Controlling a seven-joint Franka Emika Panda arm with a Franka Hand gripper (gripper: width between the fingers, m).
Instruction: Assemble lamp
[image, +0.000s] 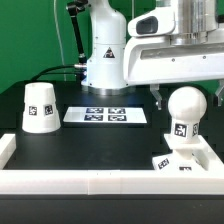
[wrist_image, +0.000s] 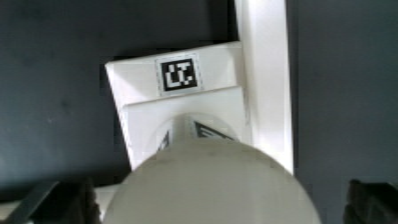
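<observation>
Squarely within the gripper's (image: 183, 99) spread: the bulb (image: 186, 106).

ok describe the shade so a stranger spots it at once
On the black table, find the marker board at its middle. The shade stands alone at the exterior view's left of it: a white truncated cone, unlike the round bulb.

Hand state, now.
Hand: open, fingers spread either side of the bulb, holding nothing.

black table (image: 100, 145) | shade (image: 40, 107) upright (exterior view's left) | marker board (image: 105, 115) flat, mid-table | base (image: 180, 163) at exterior view's right
</observation>
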